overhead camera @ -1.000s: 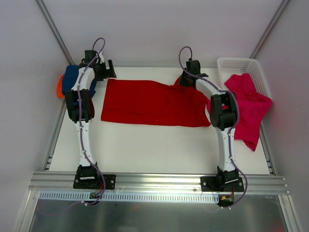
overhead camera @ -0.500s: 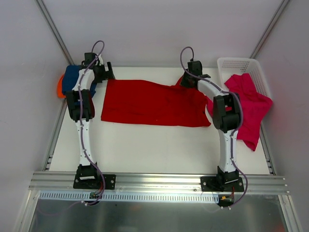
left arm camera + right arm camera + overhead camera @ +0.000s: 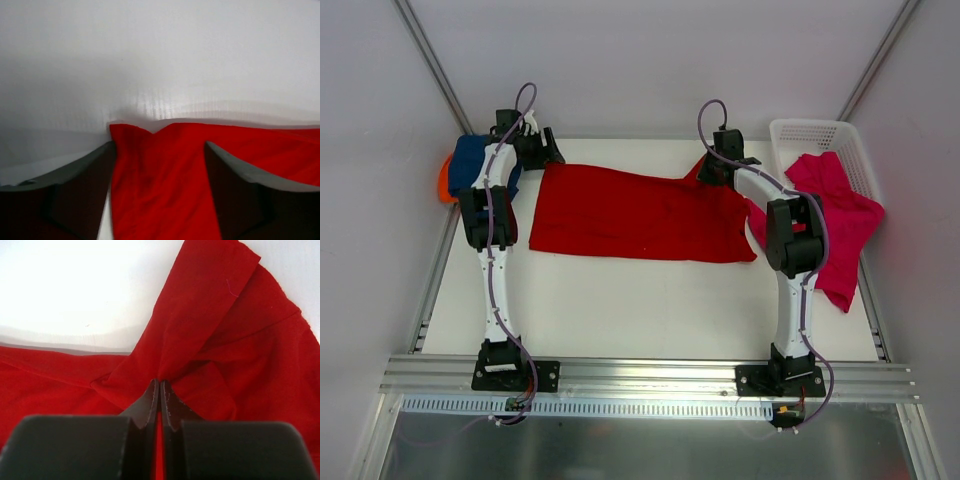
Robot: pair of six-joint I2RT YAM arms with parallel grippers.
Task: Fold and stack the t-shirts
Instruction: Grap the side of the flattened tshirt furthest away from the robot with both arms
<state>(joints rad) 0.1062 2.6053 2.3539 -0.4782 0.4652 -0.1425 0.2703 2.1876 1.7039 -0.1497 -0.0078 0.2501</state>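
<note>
The bright red t-shirt (image 3: 630, 215) lies spread flat across the middle of the table. My left gripper (image 3: 542, 152) is at its far left corner. In the left wrist view this gripper (image 3: 159, 145) is open, its fingers standing either side of the red corner (image 3: 160, 190). My right gripper (image 3: 712, 170) is at the shirt's far right end. The right wrist view shows it (image 3: 160, 382) shut on a bunched fold of red cloth (image 3: 210, 315). A navy blue t-shirt (image 3: 470, 160) lies on an orange one (image 3: 444, 182) at the far left. The magenta-pink t-shirt (image 3: 835, 215) hangs out of the basket.
A white lattice basket (image 3: 810, 130) stands at the far right corner, with the pink shirt draped over its near rim onto the table. Metal frame rails run along both sides, and a white wall stands behind the table's far edge.
Both grippers have crept a little to the right. The red shirt's far right end has been drawn slightly to the right with the right gripper.
</note>
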